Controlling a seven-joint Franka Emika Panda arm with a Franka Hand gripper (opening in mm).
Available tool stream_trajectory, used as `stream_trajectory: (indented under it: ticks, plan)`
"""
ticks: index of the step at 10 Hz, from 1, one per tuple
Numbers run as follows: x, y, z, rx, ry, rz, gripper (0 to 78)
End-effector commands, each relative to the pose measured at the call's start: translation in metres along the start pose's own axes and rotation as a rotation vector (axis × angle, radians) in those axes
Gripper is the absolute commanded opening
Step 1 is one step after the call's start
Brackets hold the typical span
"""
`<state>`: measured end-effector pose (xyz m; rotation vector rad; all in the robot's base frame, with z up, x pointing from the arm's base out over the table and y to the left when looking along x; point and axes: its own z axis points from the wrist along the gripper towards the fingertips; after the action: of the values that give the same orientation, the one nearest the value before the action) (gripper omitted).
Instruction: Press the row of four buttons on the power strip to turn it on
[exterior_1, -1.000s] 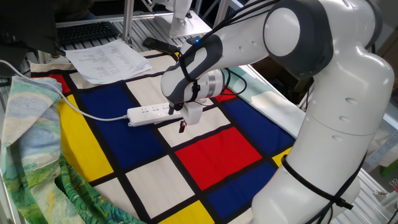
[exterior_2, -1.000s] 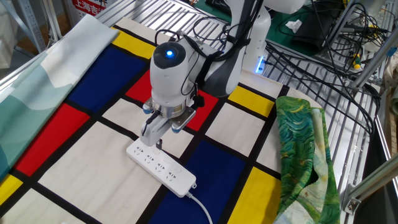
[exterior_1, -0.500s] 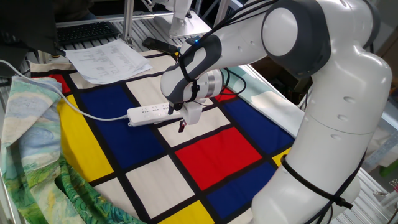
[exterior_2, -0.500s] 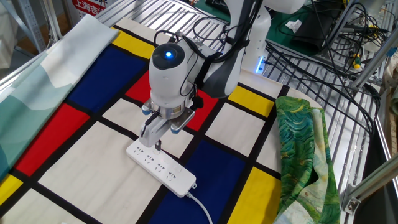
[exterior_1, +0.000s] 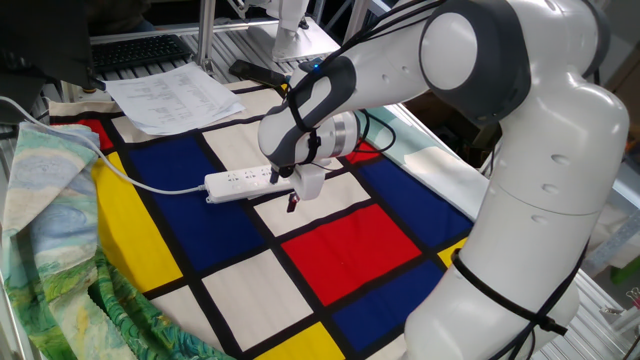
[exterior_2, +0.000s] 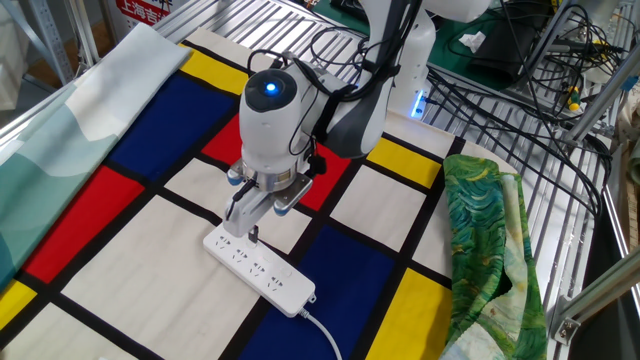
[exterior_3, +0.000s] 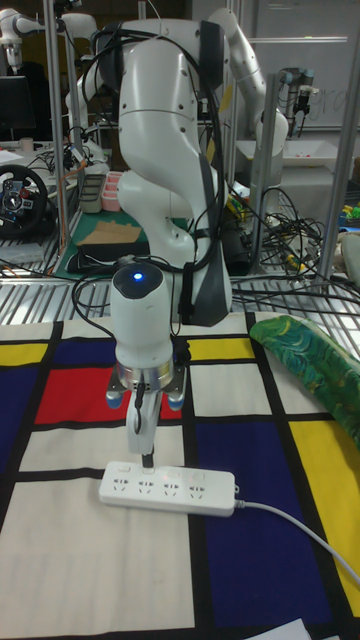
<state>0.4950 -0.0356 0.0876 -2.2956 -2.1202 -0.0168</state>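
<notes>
The white power strip (exterior_1: 240, 182) (exterior_2: 258, 268) (exterior_3: 170, 488) lies flat on the checked cloth, its white cable (exterior_1: 130, 176) leaving one end. Sockets show along its top. The row of four buttons is small but can be made out. My gripper (exterior_3: 147, 462) (exterior_2: 254, 237) (exterior_1: 293, 203) points straight down, its fingers wide open with nothing held. One fingertip stands at the strip's back edge, near the end away from the cable. I cannot tell whether it touches the strip.
A green patterned cloth (exterior_1: 50, 210) (exterior_2: 485, 240) is bunched at the table's side. Loose papers (exterior_1: 175, 95) and a keyboard (exterior_1: 140, 50) lie beyond the checked tablecloth (exterior_1: 340, 240). Metal frame bars and cables (exterior_2: 520, 90) surround the table.
</notes>
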Motion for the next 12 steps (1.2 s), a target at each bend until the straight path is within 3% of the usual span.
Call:
stream_trajectory:
  ticks: [1, 12]
  plan:
    - [0.001, 0.004, -0.001, -0.004, 0.001, 0.002, 77.4]
    - [0.004, 0.000, 0.012, -0.025, 0.007, -0.002, 77.4]
